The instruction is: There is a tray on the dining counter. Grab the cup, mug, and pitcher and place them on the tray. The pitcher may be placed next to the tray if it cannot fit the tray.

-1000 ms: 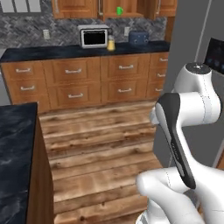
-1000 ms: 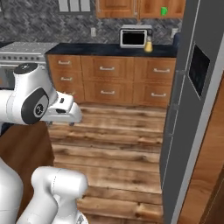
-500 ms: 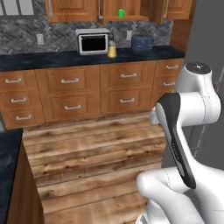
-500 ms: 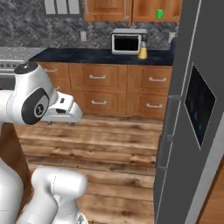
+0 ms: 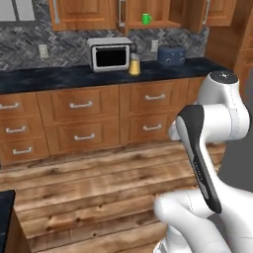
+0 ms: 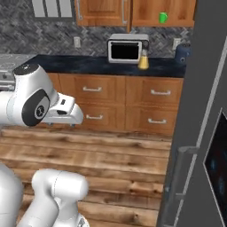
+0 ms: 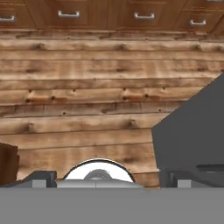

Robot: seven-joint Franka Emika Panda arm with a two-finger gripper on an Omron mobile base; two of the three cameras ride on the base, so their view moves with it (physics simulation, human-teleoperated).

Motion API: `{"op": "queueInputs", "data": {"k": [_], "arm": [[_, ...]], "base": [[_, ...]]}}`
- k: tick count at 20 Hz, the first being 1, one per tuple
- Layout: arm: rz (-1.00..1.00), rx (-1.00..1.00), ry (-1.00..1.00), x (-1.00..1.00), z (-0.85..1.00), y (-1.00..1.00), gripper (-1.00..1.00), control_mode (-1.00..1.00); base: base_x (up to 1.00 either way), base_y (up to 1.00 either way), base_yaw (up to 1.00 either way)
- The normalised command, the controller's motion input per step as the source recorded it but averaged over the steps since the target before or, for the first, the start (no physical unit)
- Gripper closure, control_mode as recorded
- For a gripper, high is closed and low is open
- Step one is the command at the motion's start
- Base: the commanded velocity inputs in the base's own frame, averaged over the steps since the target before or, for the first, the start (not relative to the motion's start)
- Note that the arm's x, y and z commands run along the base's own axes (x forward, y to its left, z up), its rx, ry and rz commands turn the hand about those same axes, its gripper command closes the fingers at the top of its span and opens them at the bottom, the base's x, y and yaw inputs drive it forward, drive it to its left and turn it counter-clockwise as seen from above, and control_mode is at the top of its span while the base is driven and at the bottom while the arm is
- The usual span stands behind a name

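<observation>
The orange-yellow pitcher point(image 5: 134, 65) point(image 6: 143, 60) stands on the far wall counter, just right of the microwave. Above it, the green mug point(image 5: 146, 19) point(image 6: 163, 17) sits on a shelf of an open upper cabinet. A black corner of the dining counter point(image 5: 5, 215) shows at the lower left of the left base view. The tray and the cup are out of view. My gripper point(image 7: 109, 177) hangs over the wooden floor, far from the pitcher and mug. It is open, its fingertips point(image 7: 43, 177) wide apart with nothing between them.
On the wall counter point(image 5: 59, 78) stand a microwave point(image 5: 111, 53) point(image 6: 127, 48) and a dark blue toaster point(image 5: 171, 55). Wooden drawers run below it. A tall grey fridge point(image 6: 199, 133) fills the right side. A stove point(image 6: 9, 66) is at the far left. Plank floor lies ahead.
The whole picture has shifted: the base has driven toward the wall counter, which looks nearer. The dining counter has slid almost out of the left base view. The arm keeps its pose.
</observation>
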Motion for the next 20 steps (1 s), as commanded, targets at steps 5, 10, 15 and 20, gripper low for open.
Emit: {"op": "queueInputs", "data": {"k": [5, 10, 15, 20], "arm": [[0.0, 0.0, 0.0, 0.0, 0.0, 0.0, -1.0, 1.0], [0.0, 0.0, 0.0, 0.0, 0.0, 0.0, -1.0, 1.0], [0.0, 0.0, 0.0, 0.0, 0.0, 0.0, -1.0, 1.0], [0.0, 0.0, 0.0, 0.0, 0.0, 0.0, -1.0, 1.0]], "base": [[1.0, 0.0, 0.01], [1.0, -0.04, 0.0], [1.0, -0.08, 0.0], [1.0, -0.14, 0.0]]}}
